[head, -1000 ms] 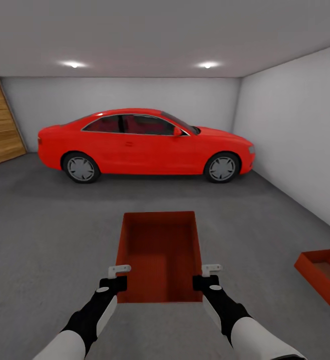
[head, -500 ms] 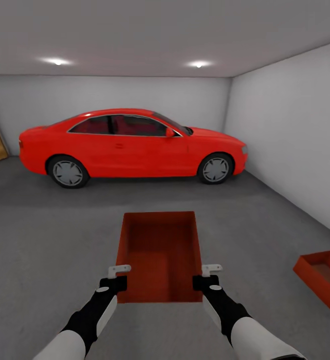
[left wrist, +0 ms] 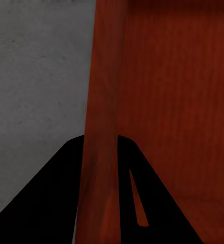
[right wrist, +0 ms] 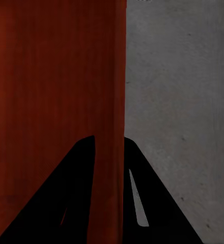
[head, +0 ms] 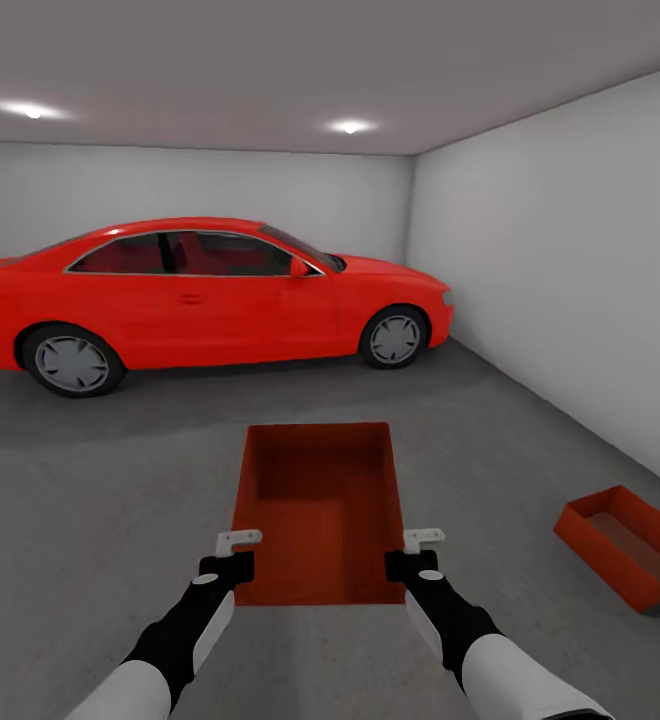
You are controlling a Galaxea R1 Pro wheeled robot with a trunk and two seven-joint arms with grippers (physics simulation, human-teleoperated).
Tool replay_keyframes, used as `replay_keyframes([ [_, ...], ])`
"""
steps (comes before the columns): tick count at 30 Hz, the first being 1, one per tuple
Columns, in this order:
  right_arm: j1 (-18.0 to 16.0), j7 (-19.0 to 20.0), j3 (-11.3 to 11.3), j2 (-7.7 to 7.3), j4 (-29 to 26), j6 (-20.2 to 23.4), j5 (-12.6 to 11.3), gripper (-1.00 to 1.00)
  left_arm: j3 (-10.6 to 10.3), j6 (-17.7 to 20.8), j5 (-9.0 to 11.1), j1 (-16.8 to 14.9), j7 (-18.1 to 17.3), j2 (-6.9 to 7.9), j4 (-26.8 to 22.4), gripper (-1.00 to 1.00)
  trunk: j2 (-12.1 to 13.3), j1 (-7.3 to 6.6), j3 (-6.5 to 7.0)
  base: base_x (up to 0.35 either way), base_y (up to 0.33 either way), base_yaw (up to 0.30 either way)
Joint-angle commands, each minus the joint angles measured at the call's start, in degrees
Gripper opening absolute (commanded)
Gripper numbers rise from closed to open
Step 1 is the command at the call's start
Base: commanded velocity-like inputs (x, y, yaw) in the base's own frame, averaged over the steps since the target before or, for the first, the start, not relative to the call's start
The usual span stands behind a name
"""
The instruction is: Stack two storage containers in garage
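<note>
Both arms reach forward and slightly inward, carrying one storage container (head: 318, 512) level above the garage floor (head: 90, 500). The left gripper (head: 232, 556) is clamped on the container's left wall near its close corner, one dark finger (left wrist: 46, 203) on each side of the wall in the left wrist view; the right gripper (head: 415, 553) pinches the right wall the same way, its fingers (right wrist: 158, 203) straddling the rim in the right wrist view. The second container (head: 625, 545) sits on the concrete, well off to the right near the white side wall (head: 570, 250). A red coupe (head: 200, 295) stands broadside along the back wall, with bare grey floor between it and the held bin.
</note>
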Motion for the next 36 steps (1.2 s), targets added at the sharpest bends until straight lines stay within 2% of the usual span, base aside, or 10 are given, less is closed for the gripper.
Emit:
replay_keyframes([
  [1,0.0,-0.7,-0.9,-0.03,0.0,0.4,0.1,-1.0,1.3,-2.4,2.1,0.0,0.8,0.06,-1.2,-1.0,-0.1,0.07,-0.13,0.32,0.083,-0.263],
  [16,0.0,-0.7,-0.9,-0.03,0.0,0.4,0.1,-1.0,1.3,-2.3,2.1,0.0,0.8,-0.02,-1.2,-1.0,-0.1,0.07,-0.09,0.32,0.083,-0.263],
  [36,0.0,-0.7,-0.9,0.02,0.0,0.4,0.2,-1.0,1.2,-2.3,2.1,0.0,0.8,-0.02,-1.3,-1.0,-0.1,0.07,0.74,0.32,0.083,-0.263],
])
